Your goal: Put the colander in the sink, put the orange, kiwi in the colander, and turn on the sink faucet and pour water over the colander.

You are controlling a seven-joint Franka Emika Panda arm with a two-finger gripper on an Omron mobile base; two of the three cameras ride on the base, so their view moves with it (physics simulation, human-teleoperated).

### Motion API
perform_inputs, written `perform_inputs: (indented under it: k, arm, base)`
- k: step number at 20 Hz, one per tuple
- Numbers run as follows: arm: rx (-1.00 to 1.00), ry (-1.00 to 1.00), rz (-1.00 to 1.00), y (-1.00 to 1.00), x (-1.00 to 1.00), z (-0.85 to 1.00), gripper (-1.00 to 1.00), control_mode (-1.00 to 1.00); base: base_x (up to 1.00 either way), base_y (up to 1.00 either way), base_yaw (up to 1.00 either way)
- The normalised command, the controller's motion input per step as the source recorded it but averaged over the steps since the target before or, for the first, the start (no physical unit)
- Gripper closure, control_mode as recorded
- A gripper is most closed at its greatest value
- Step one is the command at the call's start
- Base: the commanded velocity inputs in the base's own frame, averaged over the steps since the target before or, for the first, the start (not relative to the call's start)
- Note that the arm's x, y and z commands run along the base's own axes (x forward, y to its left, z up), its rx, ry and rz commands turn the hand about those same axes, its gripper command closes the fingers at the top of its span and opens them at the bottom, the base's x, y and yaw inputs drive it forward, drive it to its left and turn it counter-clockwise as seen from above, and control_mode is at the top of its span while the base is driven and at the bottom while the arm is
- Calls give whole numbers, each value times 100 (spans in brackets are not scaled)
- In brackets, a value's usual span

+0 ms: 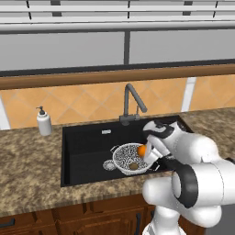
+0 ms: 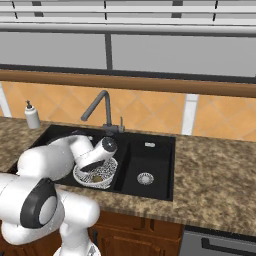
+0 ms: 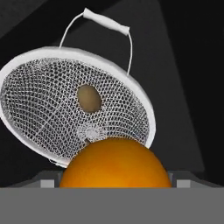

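Note:
The colander [image 1: 125,156] sits in the larger basin of the black sink [image 1: 82,142], next to its drain. The tan kiwi [image 1: 133,165] lies inside the mesh bowl [image 3: 43,105], also seen as the kiwi [image 3: 89,98] in the hand view. My gripper [image 1: 146,152] hovers over the colander's right rim and is shut on the orange [image 1: 142,150]. In the hand view the orange [image 3: 116,164] sits between the fingertips [image 3: 48,180], just above the colander's near rim. The dark sink faucet [image 1: 131,98] stands behind the basin, no water running.
A white soap dispenser [image 1: 44,121] stands on the speckled counter left of the sink. The smaller basin [image 2: 147,165] with its silver drain lies right of the colander [image 2: 95,175]. The faucet spout [image 2: 95,107] arches behind my arm.

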Motion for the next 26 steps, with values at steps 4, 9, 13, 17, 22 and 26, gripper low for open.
perform_inputs:
  k: [4,9,13,17,22,26]
  arm:
    - [0,0,0,0,1,-61,100,-100]
    - [0,0,0,0,1,-61,100,-100]
    - [0,0,0,0,5,-54,100,-100]
    - [0,0,0,1,6,-41,100,-100]
    - [0,-3,0,3,0,-23,-100,-100]
    - [1,-14,0,3,0,5,-100,-100]
  base:
    - [0,0,0]
    - [0,0,0]
    - [0,0,0]
    - [0,0,0]
    - [0,0,0]
    - [0,0,0]
